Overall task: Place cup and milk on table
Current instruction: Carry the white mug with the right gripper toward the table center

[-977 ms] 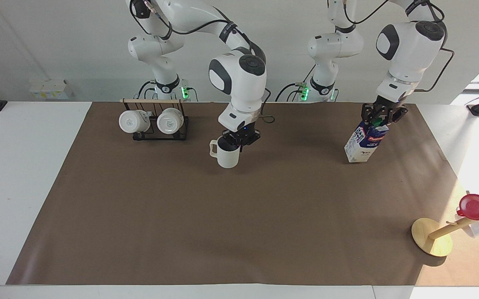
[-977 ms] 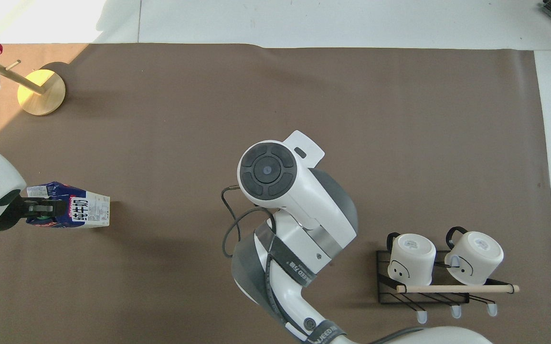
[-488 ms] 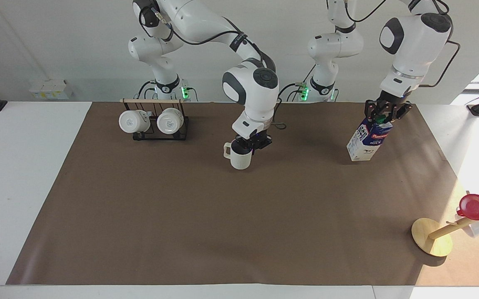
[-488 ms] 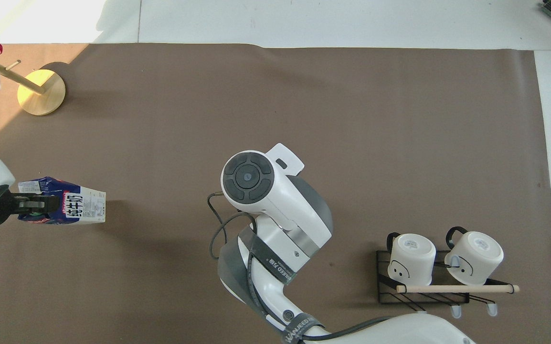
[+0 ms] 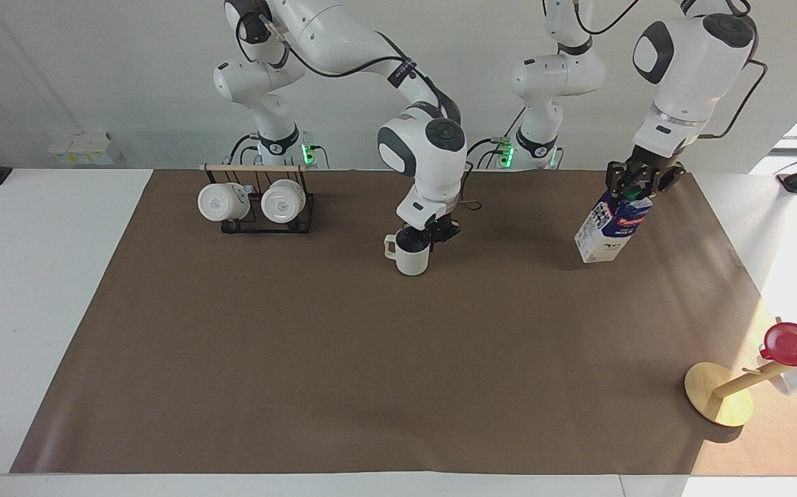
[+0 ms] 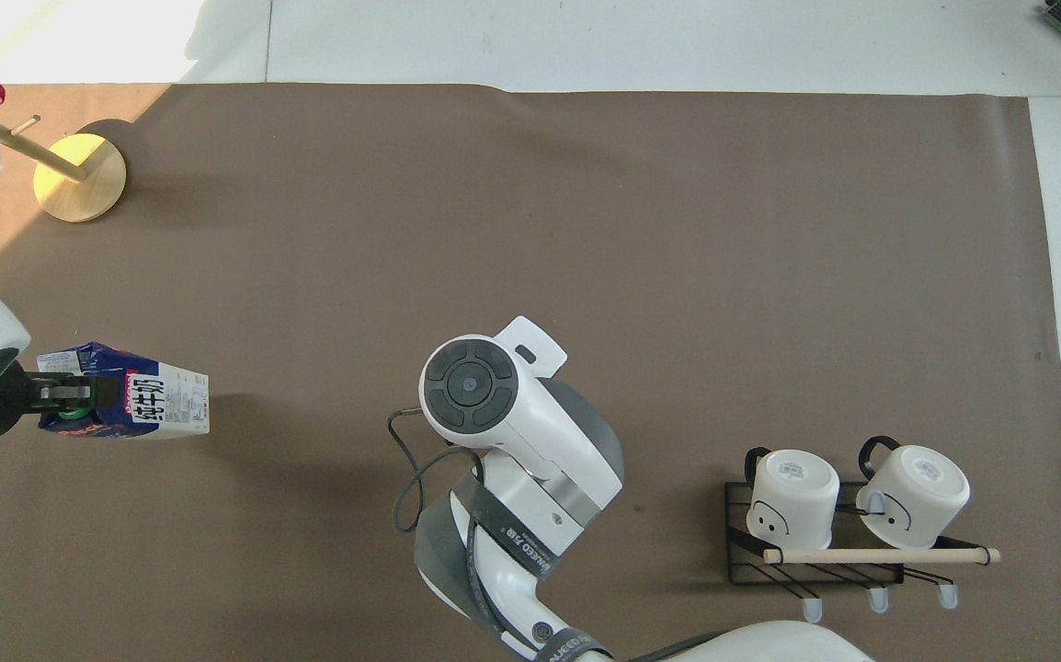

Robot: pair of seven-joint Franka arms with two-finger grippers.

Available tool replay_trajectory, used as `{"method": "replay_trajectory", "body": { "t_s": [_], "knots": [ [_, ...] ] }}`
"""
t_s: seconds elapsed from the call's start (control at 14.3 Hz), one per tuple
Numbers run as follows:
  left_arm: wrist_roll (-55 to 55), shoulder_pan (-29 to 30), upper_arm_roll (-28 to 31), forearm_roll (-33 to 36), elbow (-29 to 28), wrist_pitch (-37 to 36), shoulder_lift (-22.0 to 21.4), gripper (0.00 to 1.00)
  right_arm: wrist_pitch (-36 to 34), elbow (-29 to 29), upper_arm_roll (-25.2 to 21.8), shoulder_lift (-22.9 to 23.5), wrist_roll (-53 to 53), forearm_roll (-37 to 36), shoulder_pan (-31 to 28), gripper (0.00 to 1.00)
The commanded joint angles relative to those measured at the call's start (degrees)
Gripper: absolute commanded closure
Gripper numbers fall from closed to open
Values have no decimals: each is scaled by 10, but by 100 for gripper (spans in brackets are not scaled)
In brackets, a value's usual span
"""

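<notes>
- One off-white cup (image 5: 412, 259).
- One milk carton (image 5: 604, 230).
- Two white mugs (image 5: 221, 201) on one black wire rack (image 5: 267, 226).
- One red cup (image 5: 795, 343) on one wooden stand (image 5: 718, 394).
- Two robot arms.

Off-white cup (image 5: 412, 260); milk carton (image 5: 606, 228) dark blue above, white below, with red band and green cap.
</notes>
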Motion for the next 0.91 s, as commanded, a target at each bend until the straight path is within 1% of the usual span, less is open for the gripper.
{"method": "replay_trajectory", "body": {
  "t_s": [0.0, 0.07, 0.21, 0.35, 0.56, 0.7, 0.84],
  "knots": [
    [-20, -19, 3, -1, 11, -15, 0, 46, 9, -21, 0, -22, -16, 14, -4, 16],
    [-30, -22, 3, -1, 11, -15, -1, 46, 9, -18, 0, -22, -11, 14, -3, 0],
    [-42, -32, 3, -2, 11, -15, -2, 46, 6, -8, 0, -32, -7, 15, -4, 0],
    [-72, -56, 3, -2, 11, -13, -3, 47, 4, -9, -1, -69, -10, 15, -20, 0],
    [-161, -118, 3, -2, 12, -4, -3, 47, -40, -9, -2, -138, -24, 15, -80, 0],
    [-205, -151, 3, -2, 18, 4, 0, 48, -63, -11, -2, -167, -42, 15, -116, 0],
    [-268, -190, 3, -2, 17, 10, 3, 49, -67, -9, -2, -191, -58, 14, -168, 0]
  ]
}}
